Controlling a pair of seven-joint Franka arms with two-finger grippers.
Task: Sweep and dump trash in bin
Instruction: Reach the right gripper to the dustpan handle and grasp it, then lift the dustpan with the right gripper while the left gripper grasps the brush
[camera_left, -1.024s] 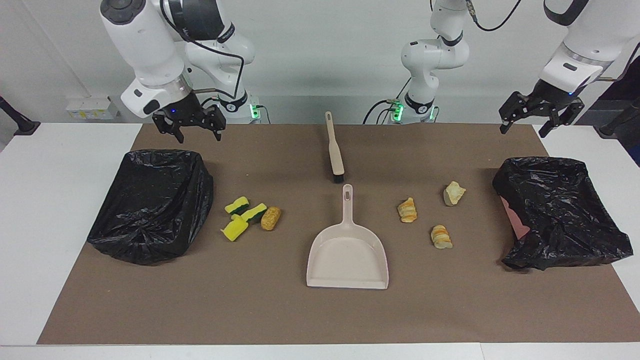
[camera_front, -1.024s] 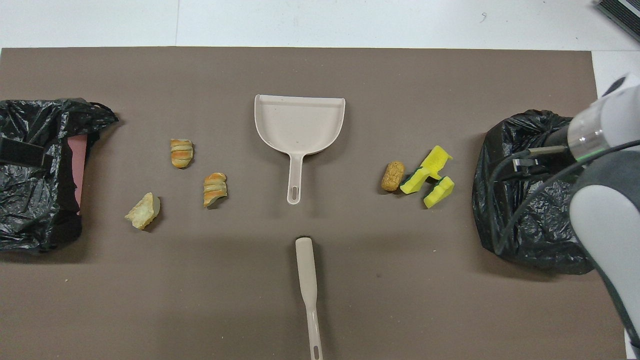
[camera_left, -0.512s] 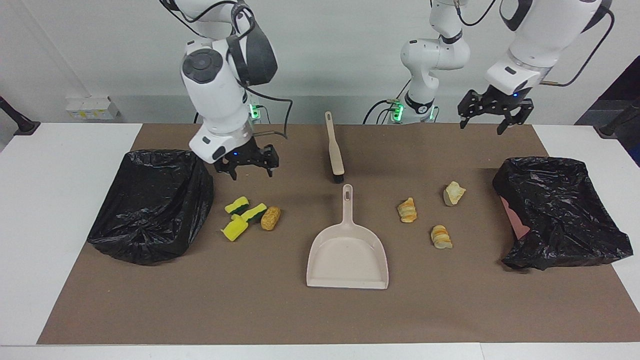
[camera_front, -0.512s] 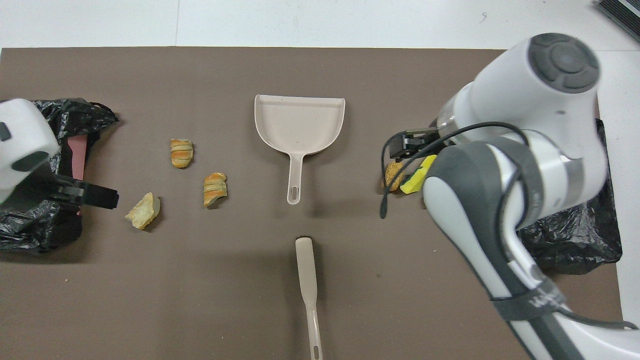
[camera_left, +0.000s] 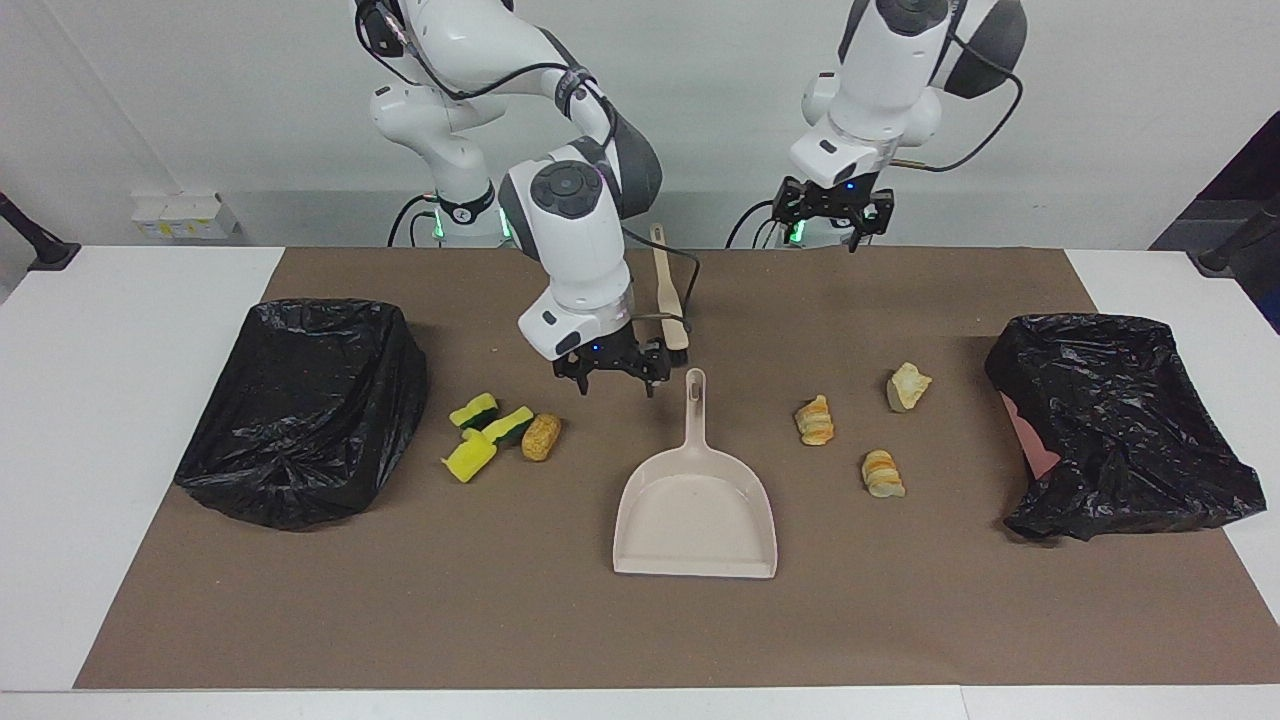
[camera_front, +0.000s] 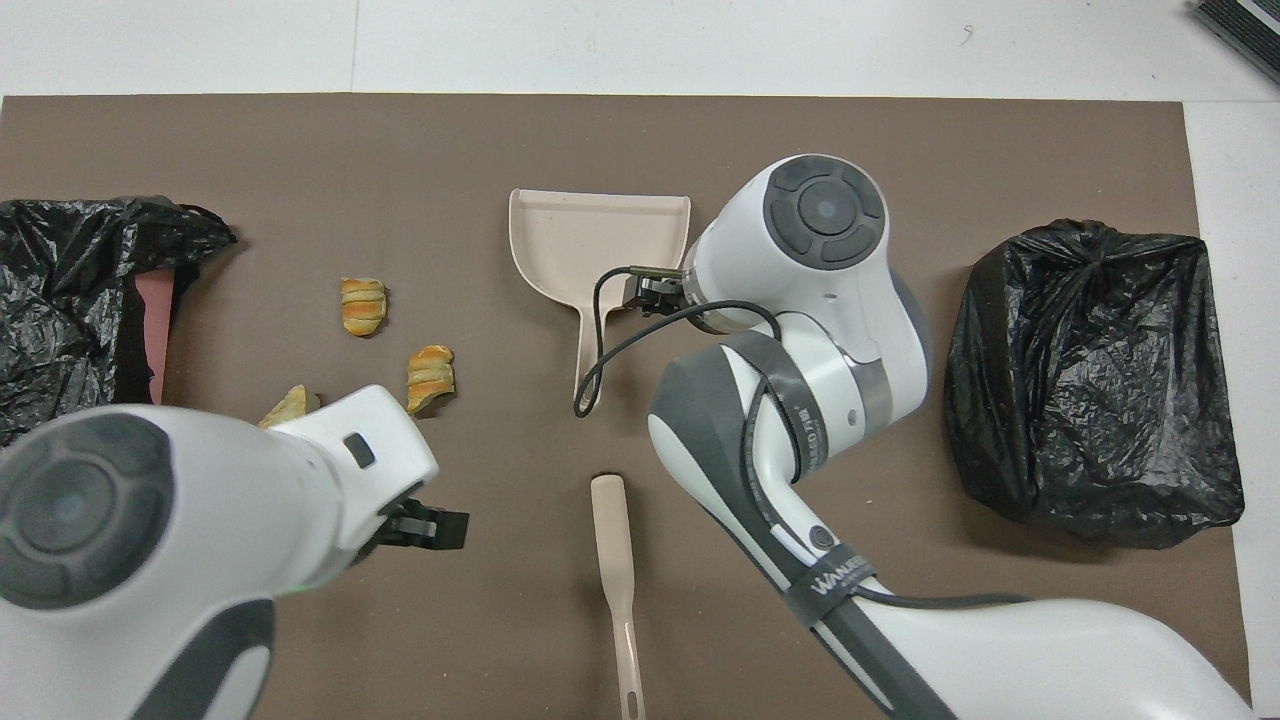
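The trash lies in two groups on the brown mat. Three yellow sponges (camera_left: 475, 410) (camera_left: 510, 425) (camera_left: 468, 458) and a brown bun (camera_left: 541, 436) sit beside the bin (camera_left: 300, 410) at the right arm's end. Three pastry pieces (camera_left: 815, 420) (camera_left: 883, 473) (camera_left: 907, 386) lie toward the other bin (camera_left: 1120, 420). Between the groups lies the beige dustpan (camera_left: 695, 510), handle pointing at the brush (camera_left: 668, 290). My right gripper (camera_left: 612, 378) hangs open and empty beside the dustpan handle and the brush head. My left gripper (camera_left: 832, 232) is open, high over the mat between the pastries and the brush.
Both bins are lined with black bags; the one at the left arm's end (camera_front: 70, 330) shows a pink wall. In the overhead view the right arm hides the sponges, and the left arm covers part of one pastry (camera_front: 285, 405).
Both arms swung in from over their bins toward the table's middle. The right gripper came down beside the dustpan handle. The left gripper moved toward the brush's handle end. Nothing on the mat moved.
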